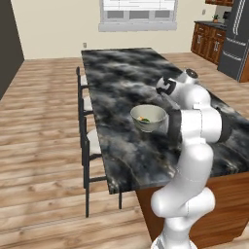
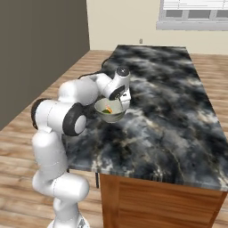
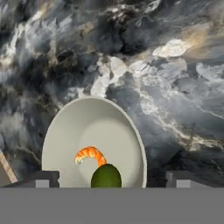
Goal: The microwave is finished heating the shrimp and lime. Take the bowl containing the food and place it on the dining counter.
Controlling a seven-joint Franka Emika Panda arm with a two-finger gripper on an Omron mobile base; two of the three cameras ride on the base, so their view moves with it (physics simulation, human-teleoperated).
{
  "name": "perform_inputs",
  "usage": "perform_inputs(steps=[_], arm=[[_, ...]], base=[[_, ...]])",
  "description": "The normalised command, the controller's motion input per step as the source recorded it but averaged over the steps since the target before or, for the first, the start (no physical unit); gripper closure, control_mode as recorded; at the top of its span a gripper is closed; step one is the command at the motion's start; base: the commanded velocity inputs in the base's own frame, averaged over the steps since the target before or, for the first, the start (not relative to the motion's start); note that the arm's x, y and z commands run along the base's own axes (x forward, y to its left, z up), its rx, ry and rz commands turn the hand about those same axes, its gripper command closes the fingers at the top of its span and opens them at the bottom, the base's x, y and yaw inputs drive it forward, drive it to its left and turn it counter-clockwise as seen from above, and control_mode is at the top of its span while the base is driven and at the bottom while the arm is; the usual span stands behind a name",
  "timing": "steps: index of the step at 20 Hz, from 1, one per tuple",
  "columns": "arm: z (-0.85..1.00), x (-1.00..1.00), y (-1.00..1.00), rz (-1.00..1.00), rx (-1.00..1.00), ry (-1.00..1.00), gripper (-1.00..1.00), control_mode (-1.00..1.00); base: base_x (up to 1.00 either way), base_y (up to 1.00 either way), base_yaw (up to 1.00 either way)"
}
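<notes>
Bowl of shrimp and lime set down on the dining counter

The bowl (image 3: pixel 94 140) sits on the marbled dining counter (image 1: pixel 121 78), near its long edge lined with stools (image 1: pixel 87 146). The shrimp (image 3: pixel 89 154) and lime (image 3: pixel 106 176) lie inside. The gripper (image 3: pixel 113 179) hangs over the bowl, fingers (image 3: pixel 43 179) spread wide on either side of the rim, pinching nothing.

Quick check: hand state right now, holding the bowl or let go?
Hand: open, fingers apart on either side of the bowl, which sits on the dining counter.
</notes>
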Motion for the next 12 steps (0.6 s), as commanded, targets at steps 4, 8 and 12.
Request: perform_inputs(steps=[4,8,12], arm=[[0.89,-1.0,0.0,0.0,0.0,-0.29,-1.0,-1.0],[0.85,-1.0,0.05,0.01,-0.03,-0.37,-1.0,-1.0],[0.67,-1.0,0.23,0.06,-0.12,-0.45,-1.0,-1.0]], base=[[0.0,0.0,0.0],[0.0,0.0,0.0],[0.0,0.0,0.0]])
